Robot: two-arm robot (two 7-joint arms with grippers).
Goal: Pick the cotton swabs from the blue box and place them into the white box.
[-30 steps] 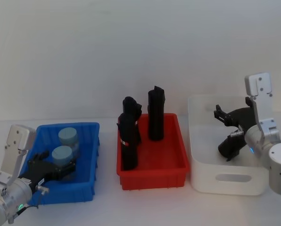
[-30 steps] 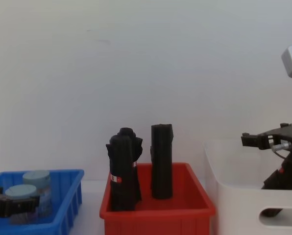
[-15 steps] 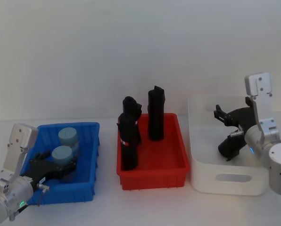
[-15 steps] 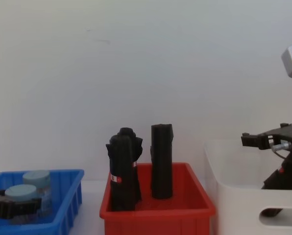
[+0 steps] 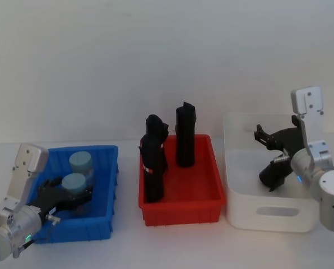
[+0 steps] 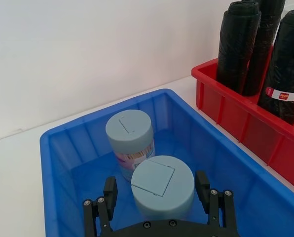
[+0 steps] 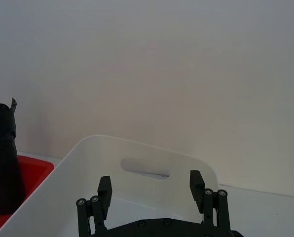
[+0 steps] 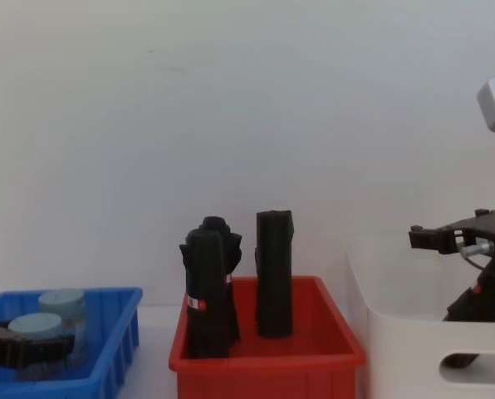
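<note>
Left gripper [image 6: 155, 187] is seen low inside the blue box [image 5: 112, 188], at the left end of the table [image 5: 128, 249]. Its pincer is spread apart, with one finger [image 6: 110, 190] set on each side of the near jar [image 5: 74, 184] of cotton swabs. A slim gap is visible on one side, so the jar is straddled, not clamped. The far jar [image 5: 80, 163] is stood upright just behind it, toward the box's back wall; contact between the two cannot be told. Both jars are capped with grey-blue lids, and a label band is seen on the far one. The red bin [image 5: 181, 216] is placed just beside the blue box, in the middle, with black cylinders [image 5: 185, 134] stood upright in it. The white box [image 5: 273, 218] is placed at the right, just beside the red bin. Right gripper [image 7: 150, 178] is held over the white box, about at rim height, pincer spread apart, nothing between the fingers.
</note>
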